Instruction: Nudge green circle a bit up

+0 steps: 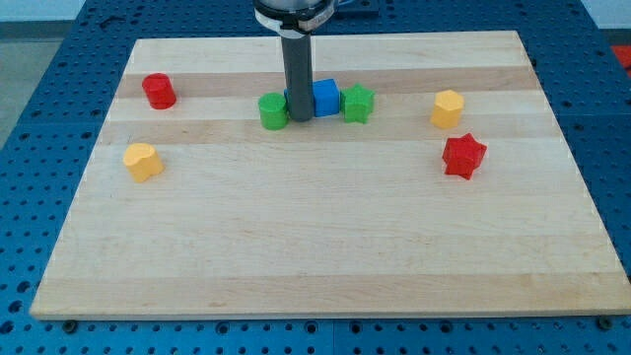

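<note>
Pale wooden board fills most of the frame, lying on a blue perforated table, and the lower half of the board carries no blocks. Moving up the frame, a yellow block sits at the left and a red star-shaped block at the right. Slightly higher on the right is a second yellow block, and at the upper left stands a red cylinder. In the upper centre three blocks form a short row: the green circle, a blue cube partly hidden behind the rod, and a green star-shaped block touching the cube's right side. A dark vertical rod comes down from the top edge, and my tip rests on the board just beside the green circle's right side, between it and the blue cube. The rod has no jaws, so it grasps nothing.
</note>
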